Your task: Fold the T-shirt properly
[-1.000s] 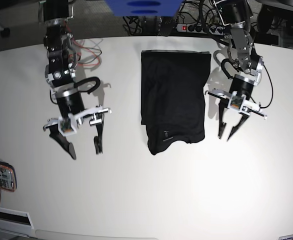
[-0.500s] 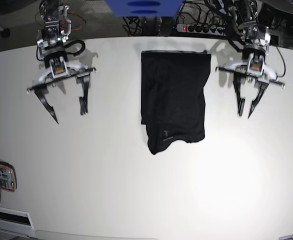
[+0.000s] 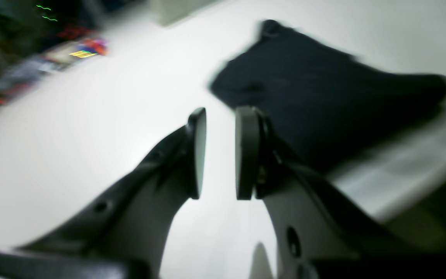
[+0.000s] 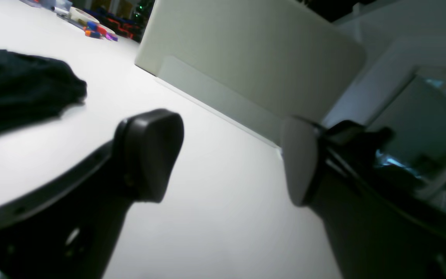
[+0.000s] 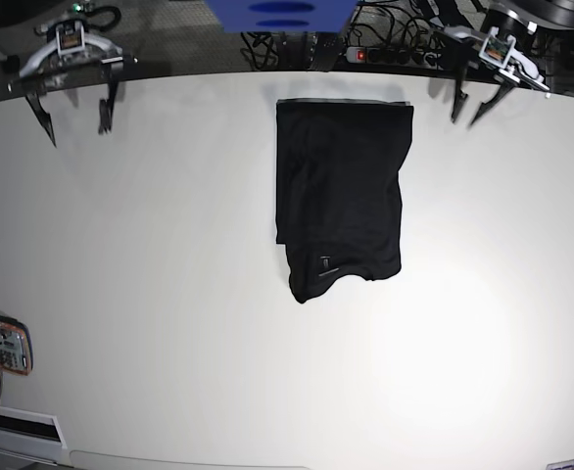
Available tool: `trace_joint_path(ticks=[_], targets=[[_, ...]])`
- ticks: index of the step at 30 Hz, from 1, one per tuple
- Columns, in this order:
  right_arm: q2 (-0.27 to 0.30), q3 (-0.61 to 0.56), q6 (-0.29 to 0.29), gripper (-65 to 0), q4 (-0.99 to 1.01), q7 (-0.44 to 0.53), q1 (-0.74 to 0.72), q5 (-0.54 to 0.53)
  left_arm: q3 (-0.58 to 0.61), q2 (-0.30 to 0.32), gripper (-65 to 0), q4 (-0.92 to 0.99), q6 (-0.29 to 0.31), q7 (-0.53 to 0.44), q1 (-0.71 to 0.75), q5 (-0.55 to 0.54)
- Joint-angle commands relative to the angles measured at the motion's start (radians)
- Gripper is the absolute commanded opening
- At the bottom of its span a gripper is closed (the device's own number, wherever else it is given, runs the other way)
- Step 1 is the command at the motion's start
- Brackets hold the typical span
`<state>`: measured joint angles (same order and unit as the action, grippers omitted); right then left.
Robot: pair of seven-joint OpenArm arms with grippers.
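Black T-shirt (image 5: 341, 196) lies folded on the table (image 5: 169, 294); folding looks done. My left gripper (image 5: 476, 102) is narrowly apart, right gripper (image 5: 74, 116) wide, both empty; next, park.

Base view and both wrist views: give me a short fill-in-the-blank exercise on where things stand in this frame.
1. The T-shirt lies folded on the white ____.
2. The right gripper fingers stand wide ____.
3. The left gripper holds ____.
4. Both grippers hang near the table's ____ edge in the base view.

Missing words: table; apart; nothing; far
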<state>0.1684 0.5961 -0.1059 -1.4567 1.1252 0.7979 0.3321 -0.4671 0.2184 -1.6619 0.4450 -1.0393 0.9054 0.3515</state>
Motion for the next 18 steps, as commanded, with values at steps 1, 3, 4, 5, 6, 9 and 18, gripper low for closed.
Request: trace_joint_path(ticks=[1,3,4,5,6,9,18], targets=[[0.010,0.018,-0.002,-22.8,0.007,0.028,0.033,-0.020,0.012,0.022,-52.3,-0.013,-0.005,-0.029,0.039,-0.002],[0.010,0.025,-0.002,-22.8,0.029,0.029,0.058,-0.020,0.035,0.042,-52.3,-0.011,-0.005,-0.029,0.070,0.050],[0.010,0.029,-0.002,-22.8,0.040,0.029,0.077,-0.020,0.041,0.043,-52.3,-0.005,-0.005,-0.029,0.082,0.077],[0.010,0.034,-0.002,-22.8,0.050,0.029,0.094,-0.020,0.047,0.043,-52.3,0.004,-0.005,-0.029,0.090,0.110],[0.010,0.038,-0.002,-22.8,0.061,0.029,0.110,-0.020,0.055,0.045,-52.3,0.016,-0.005,-0.029,0.094,0.142],[0.010,0.041,-0.002,-22.8,0.118,0.029,0.157,-0.020,0.095,0.048,-52.3,0.084,-0.005,-0.029,0.103,0.246],[0.010,0.034,-0.002,-22.8,0.431,0.029,0.162,-0.020,0.275,0.049,-52.3,0.455,-0.005,-0.028,-0.036,0.436]])
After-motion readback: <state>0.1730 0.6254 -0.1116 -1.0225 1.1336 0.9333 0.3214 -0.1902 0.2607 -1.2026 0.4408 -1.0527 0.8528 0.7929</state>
